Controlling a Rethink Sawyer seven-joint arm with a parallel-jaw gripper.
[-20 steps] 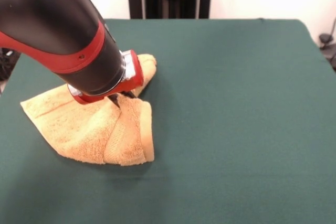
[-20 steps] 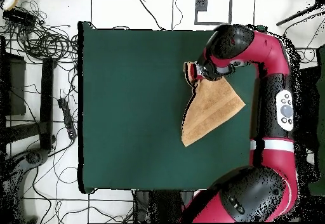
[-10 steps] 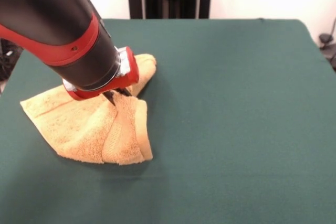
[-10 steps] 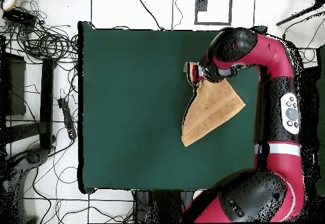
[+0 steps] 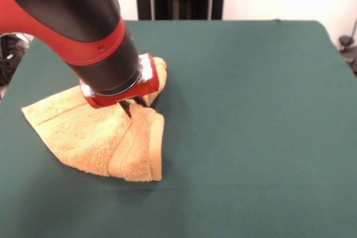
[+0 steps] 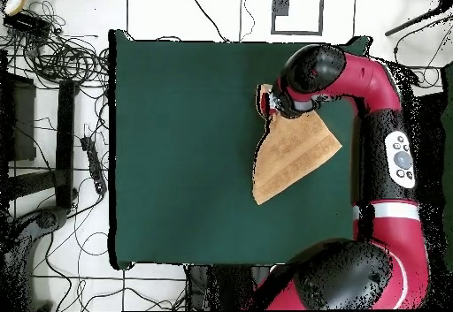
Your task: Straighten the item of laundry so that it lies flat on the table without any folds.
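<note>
One arm (image 5: 72,26) hides much of the folded towel (image 5: 95,137); pincer (image 5: 133,106) on it.

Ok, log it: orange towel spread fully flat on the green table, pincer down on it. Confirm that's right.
Not quite. The towel is not flat: the front view shows it bunched, with a thick fold standing up along its near right edge. Nor is the pincer down on it: it grips the towel and holds part of it up above the green table.
</note>
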